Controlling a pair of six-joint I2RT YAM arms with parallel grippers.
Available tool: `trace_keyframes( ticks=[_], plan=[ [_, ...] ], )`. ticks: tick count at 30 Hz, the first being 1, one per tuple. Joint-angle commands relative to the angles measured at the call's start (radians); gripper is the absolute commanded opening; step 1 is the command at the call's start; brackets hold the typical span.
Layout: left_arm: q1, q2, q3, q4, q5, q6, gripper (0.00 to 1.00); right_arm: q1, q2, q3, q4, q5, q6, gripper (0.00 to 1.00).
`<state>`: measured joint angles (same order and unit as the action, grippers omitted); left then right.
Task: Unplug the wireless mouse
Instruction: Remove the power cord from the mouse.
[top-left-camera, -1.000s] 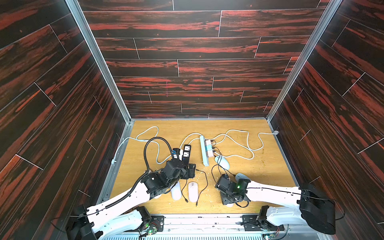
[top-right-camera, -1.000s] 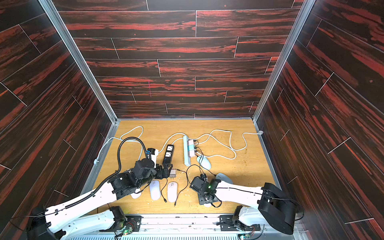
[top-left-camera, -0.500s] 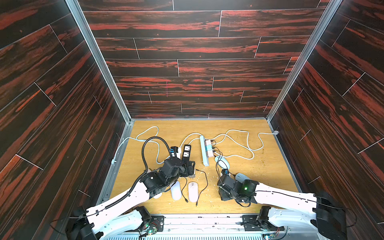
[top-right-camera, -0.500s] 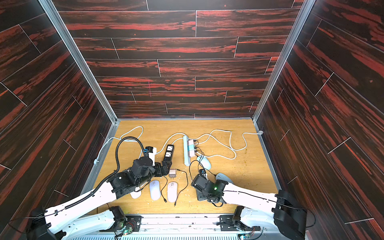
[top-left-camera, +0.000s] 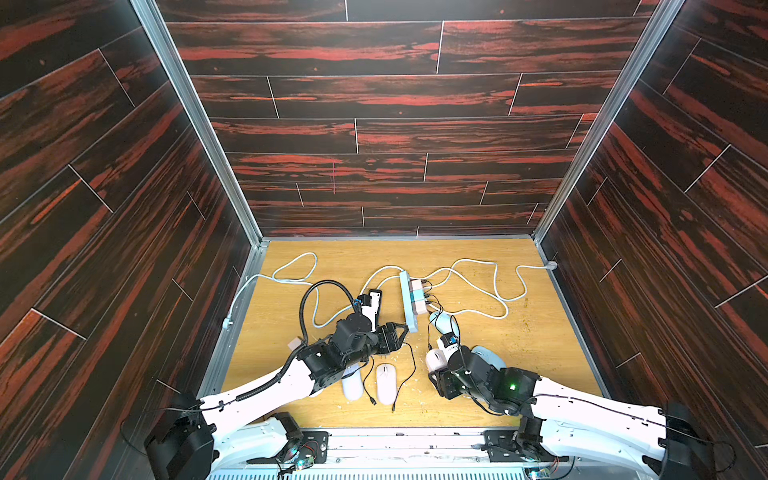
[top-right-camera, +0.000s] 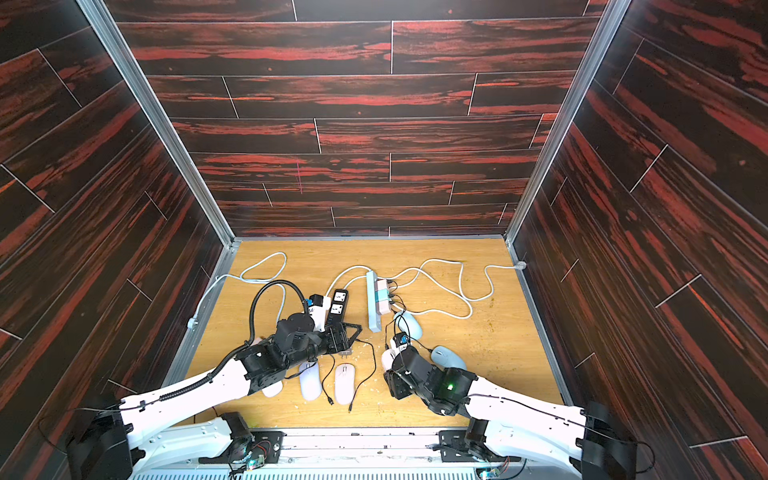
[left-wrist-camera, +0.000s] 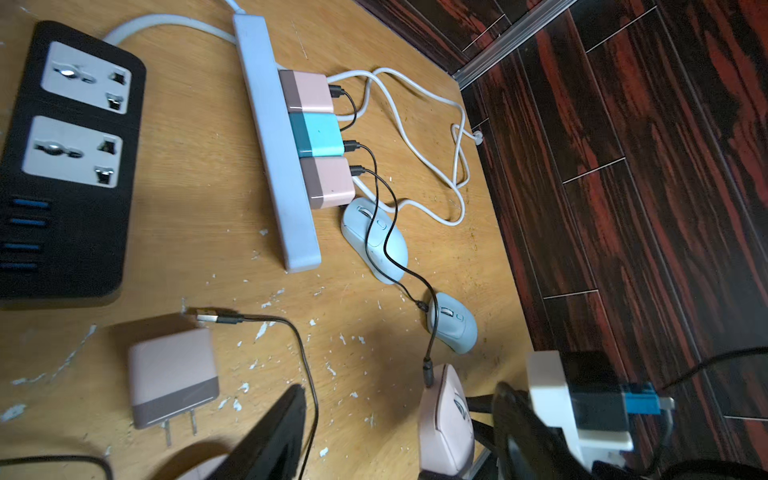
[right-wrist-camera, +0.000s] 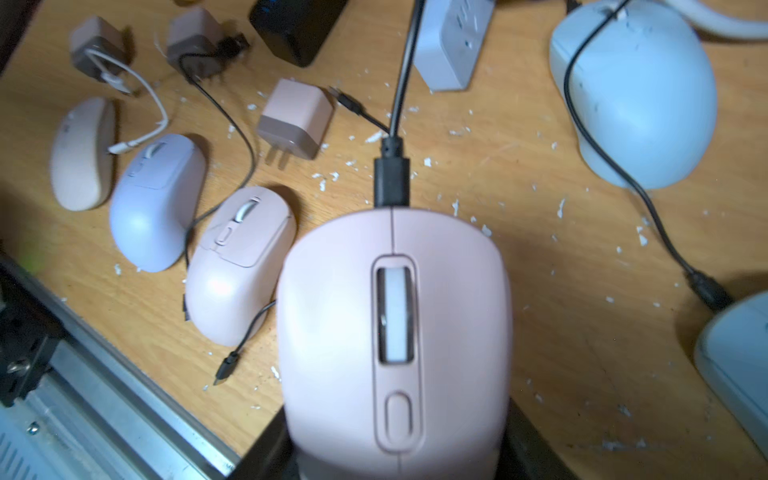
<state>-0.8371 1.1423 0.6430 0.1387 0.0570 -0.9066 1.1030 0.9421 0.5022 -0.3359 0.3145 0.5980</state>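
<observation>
Right gripper (right-wrist-camera: 395, 449) clamps the pink mouse (right-wrist-camera: 395, 332) by its sides, near the front of the table (top-left-camera: 519, 332), right of centre. The black plug (right-wrist-camera: 391, 183) is seated in the mouse's front port. I trace its cable toward the chargers on the white strip (left-wrist-camera: 278, 145); which charger, I cannot tell. Left gripper (top-left-camera: 392, 334): jaws apart, nothing between them, by the near end of the black strip (left-wrist-camera: 70, 158), close to a loose charger (left-wrist-camera: 172, 376). A blue mouse (right-wrist-camera: 636, 95) lies just beyond the pink one.

Pink mouse (top-right-camera: 389, 358) near pale-blue mouse (top-right-camera: 409, 326) and power strip (top-right-camera: 373, 311)
</observation>
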Motion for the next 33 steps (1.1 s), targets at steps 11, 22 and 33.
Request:
trace_keyframes(
  ticks=[11,22,33],
  plan=[
    [-0.044,0.205,0.119,0.136,0.097,0.007,0.68,0.006,-0.011,-0.004,0.125,-0.098,-0.084,0.0],
    [-0.048,0.235,0.172,-0.085,0.089,0.113,0.62,0.006,-0.022,-0.019,0.156,-0.092,-0.06,0.0],
    [-0.047,0.316,0.281,-0.182,0.038,0.166,0.49,0.006,-0.01,-0.01,0.145,-0.127,-0.065,0.0]
  ],
)
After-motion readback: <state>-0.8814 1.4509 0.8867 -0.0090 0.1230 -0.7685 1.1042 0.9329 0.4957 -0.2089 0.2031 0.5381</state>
